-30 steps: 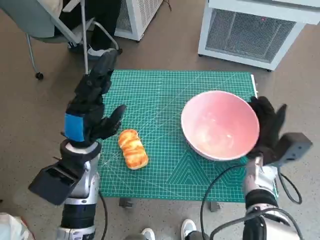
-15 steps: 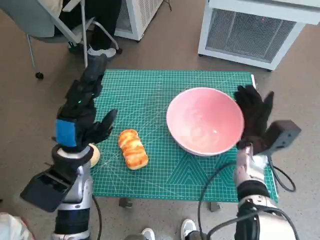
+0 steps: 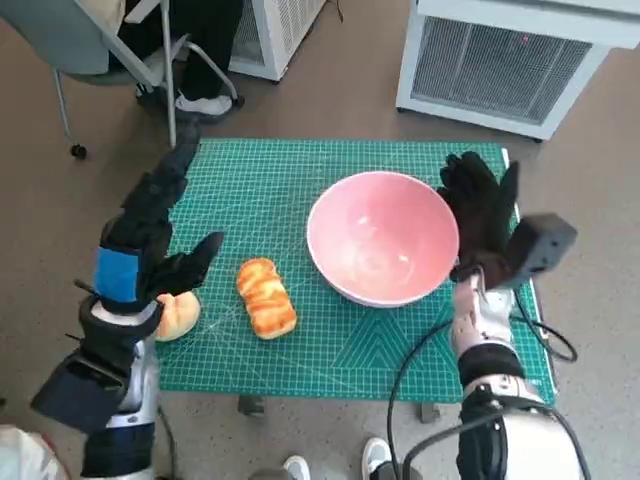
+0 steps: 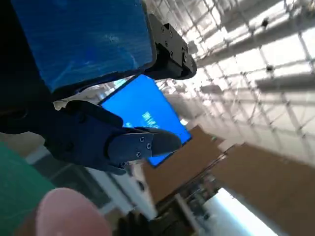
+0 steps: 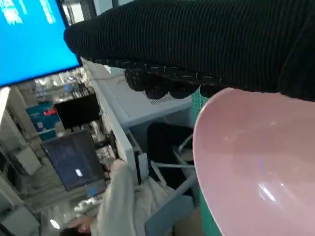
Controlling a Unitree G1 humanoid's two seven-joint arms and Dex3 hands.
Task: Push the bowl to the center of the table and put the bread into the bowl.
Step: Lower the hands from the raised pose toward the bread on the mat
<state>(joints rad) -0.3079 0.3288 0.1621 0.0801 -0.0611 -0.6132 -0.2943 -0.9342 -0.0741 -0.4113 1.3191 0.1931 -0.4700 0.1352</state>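
Brown floor surrounds a small bench (image 3: 440,375) covered by a green cutting mat (image 3: 290,190). At the mat's right side, the gloved fingers (image 3: 470,185) of the right hand (image 3: 480,225) are spread flat and press against the right wall of the pink bowl (image 3: 380,240); they hold nothing. The right wrist view shows the same: the glove (image 5: 197,39) lies along the bowl's rim (image 5: 202,147), touching it. The bowl stands upright on the mat, right of the middle, with nothing in it.

At the mat's left edge, the black fingers (image 3: 160,190) of the left hand (image 3: 135,255) are spread apart and hover above the bench, gripping nothing; blue tape (image 3: 118,275) covers its back. The bread (image 3: 266,297), a golden striped loaf, lies on the mat between the left hand and the bowl, apart from both. A second bun (image 3: 175,313) lies at the mat's left edge, partly under the left hand.

Beyond the bench stand a white grilled cabinet (image 3: 500,65) and a chair (image 3: 110,60), with a person's dark legs (image 3: 205,50) beside it.
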